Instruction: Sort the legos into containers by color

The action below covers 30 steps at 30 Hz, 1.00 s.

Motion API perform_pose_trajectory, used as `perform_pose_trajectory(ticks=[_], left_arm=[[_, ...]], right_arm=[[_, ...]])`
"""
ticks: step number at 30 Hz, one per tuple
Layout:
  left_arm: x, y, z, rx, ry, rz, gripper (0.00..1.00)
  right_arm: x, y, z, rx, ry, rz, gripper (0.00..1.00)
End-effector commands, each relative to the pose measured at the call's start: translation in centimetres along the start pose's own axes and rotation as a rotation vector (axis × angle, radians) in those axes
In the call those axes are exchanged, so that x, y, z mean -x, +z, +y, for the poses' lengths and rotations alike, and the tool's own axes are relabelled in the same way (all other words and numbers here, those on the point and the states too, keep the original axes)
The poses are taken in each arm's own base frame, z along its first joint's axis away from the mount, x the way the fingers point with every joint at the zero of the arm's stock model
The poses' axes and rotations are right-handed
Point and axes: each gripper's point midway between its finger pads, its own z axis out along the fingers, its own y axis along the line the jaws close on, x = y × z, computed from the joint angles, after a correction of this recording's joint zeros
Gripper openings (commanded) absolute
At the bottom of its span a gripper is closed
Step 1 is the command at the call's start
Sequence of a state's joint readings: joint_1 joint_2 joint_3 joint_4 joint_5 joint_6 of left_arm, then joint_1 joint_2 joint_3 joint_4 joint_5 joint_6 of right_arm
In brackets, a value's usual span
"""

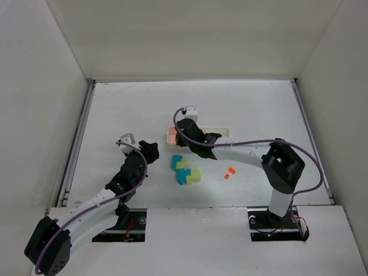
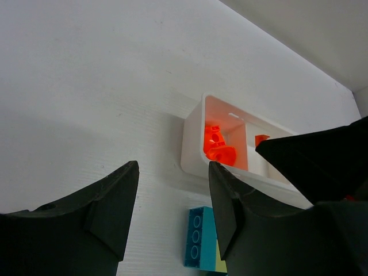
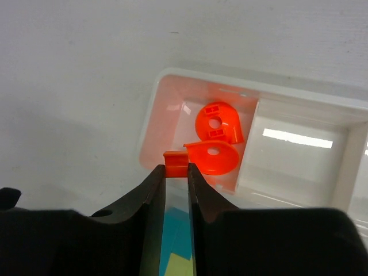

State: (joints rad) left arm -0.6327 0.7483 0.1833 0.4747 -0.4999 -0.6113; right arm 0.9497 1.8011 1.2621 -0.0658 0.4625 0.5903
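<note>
The white three-compartment tray (image 1: pixel 222 130) lies mid-table, mostly under my right arm. Its left compartment holds two orange-red pieces (image 3: pixel 215 122), also seen in the left wrist view (image 2: pixel 217 146). My right gripper (image 3: pixel 176 170) is shut on a small orange-red lego (image 3: pixel 176 162) just above that compartment's near rim (image 3: pixel 150 132). My left gripper (image 2: pixel 172 175) is open and empty, left of the tray (image 2: pixel 192 144), above the table. Teal-blue legos (image 1: pixel 179 163) and two yellow-green ones (image 1: pixel 195 175) lie clustered in front of the tray; a teal one shows in the left wrist view (image 2: pixel 199 237).
Two small orange-red pieces (image 1: pixel 230 172) lie on the table right of the cluster, in front of the right arm's forearm. The middle compartment (image 3: pixel 299 144) of the tray looks empty. White walls enclose the table on three sides.
</note>
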Motion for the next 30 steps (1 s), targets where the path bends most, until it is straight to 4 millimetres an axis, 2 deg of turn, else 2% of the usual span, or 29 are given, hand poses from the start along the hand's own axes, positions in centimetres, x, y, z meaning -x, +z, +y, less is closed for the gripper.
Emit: perform_pose_trajectory(ticks=[1,3,5,7,10,12,14,17,19,20,24,27,30], left_arm=[[0.8,0.0,-0.6,-0.026,-0.020,-0.033,0.49],[0.8,0.0,-0.6,-0.024,-0.018,-0.031,0.49],[0.7,0.0,-0.6,-0.024,-0.016,-0.028,0.49],[0.7,0.0,-0.7,-0.027,-0.016,-0.026,0.49],[0.7,0.1,-0.8,-0.030,-0.017,-0.027,0.49],[0.7,0.0,-0.9,-0.032,-0.021,-0.028,0.49],[0.7,0.0,-1.0,-0.035,-0.024,-0.030,0.49],[0.9,-0.1,-0.9,-0.033,-0.021,-0.035,0.49],[1.0,-0.1,-0.6,-0.027,-0.022,-0.041,0.49],[1.1,-0.1,-0.5,-0.025,-0.021,-0.042,0.49],[0.8,-0.1,-0.6,-0.028,-0.019,-0.033,0.49],[0.7,0.0,-0.9,-0.034,-0.017,-0.029,0.49],[0.7,0.0,-0.9,-0.034,-0.016,-0.028,0.49]], right_arm=[[3.8,-0.4,2.1,0.078,0.056,-0.075,0.33],[4.8,-1.3,1.7,0.084,0.074,-0.105,0.40],[5.0,-2.5,0.4,0.072,0.085,-0.122,0.42],[4.7,-3.8,-1.9,0.040,0.097,-0.134,0.44],[3.9,-5.1,-4.5,0.013,0.109,-0.129,0.44],[3.6,-5.8,-5.2,0.019,0.110,-0.132,0.38],[4.0,-5.7,-5.2,0.041,0.122,-0.137,0.33],[4.2,-4.8,-3.7,0.077,0.119,-0.122,0.33],[4.2,-4.0,-3.7,0.058,0.105,-0.114,0.33],[3.9,-3.6,-4.0,0.038,0.097,-0.106,0.34],[2.2,-2.4,-7.8,-0.091,0.069,-0.071,0.33],[1.3,-3.0,-8.9,-0.112,0.061,-0.059,0.30],[1.7,-4.5,-10.2,-0.151,0.054,-0.091,0.24]])
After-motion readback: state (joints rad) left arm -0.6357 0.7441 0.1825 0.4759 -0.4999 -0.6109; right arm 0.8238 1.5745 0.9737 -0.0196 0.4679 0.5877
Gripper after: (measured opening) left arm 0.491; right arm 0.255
